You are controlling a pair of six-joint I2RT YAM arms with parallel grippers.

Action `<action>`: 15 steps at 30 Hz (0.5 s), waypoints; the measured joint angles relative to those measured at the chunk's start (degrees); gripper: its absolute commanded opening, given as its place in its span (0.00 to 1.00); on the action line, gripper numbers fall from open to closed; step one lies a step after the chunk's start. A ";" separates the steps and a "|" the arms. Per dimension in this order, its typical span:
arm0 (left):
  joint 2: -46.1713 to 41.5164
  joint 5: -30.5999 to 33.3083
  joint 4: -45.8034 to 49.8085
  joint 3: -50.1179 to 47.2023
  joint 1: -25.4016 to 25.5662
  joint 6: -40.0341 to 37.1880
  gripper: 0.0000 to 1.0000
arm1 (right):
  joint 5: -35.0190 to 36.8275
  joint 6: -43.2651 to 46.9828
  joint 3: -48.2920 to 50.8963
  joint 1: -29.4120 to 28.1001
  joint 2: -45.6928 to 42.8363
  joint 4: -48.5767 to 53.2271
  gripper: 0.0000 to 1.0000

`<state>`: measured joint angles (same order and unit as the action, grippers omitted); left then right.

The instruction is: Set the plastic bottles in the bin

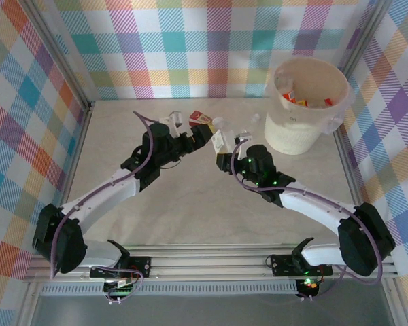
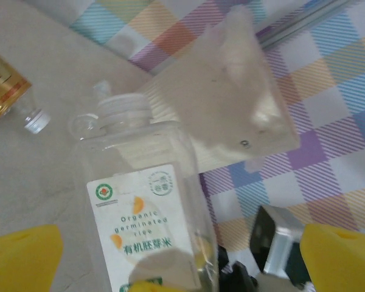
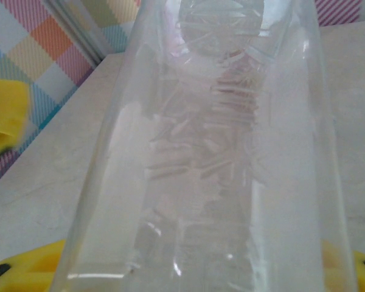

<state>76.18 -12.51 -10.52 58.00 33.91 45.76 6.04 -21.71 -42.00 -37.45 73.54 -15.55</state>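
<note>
Right jaws: pinching the clear bottle (image 3: 231, 158). The yellow pads (image 3: 30, 274) press on its two sides low in the right wrist view, so we read this as a real hold.
Bottle axis: it runs straight out from the right wrist along the fingers. From above, the bottle points away from these jaws toward the far wall, near the middle of the tabletop (image 1: 190, 217).
Left jaws: spread wide. In the left wrist view they flank the same white-labelled bottle, one on each side, with a clear gap on both sides, touching nothing.
Carrier: we judge that the right arm alone bears the bottle.
Bin: the bin (image 1: 296, 139) stands at the far right, well apart from the right jaws and to their right. Orange and red bottles lie inside it.
Nearer arm: the right one, by a good margin. The left arm reaches in from the left side.
Coming move: we expect a swing to the right and up over the rim. The long bottle sticks out ahead of the jaws, so its far end must clear the rim first.
Risk: the spread left jaws sit just beside the bottle and could clip it.
Waiting: a red-labelled bottle (image 1: 198, 120) lies just beyond the left jaws.
</note>
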 measured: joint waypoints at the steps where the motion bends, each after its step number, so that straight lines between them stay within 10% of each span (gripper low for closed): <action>1: -0.92 0.17 0.20 0.00 0.00 -0.42 1.00 | 0.00 0.22 0.00 0.50 -0.59 0.59 0.44; 15: -13.79 17.70 13.29 -5.16 -0.35 -2.82 1.00 | -2.93 8.85 -11.47 11.96 -8.57 11.02 0.44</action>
<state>62.39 5.19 2.76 52.84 33.56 42.94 3.11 -12.86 -53.47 -25.50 64.97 -4.54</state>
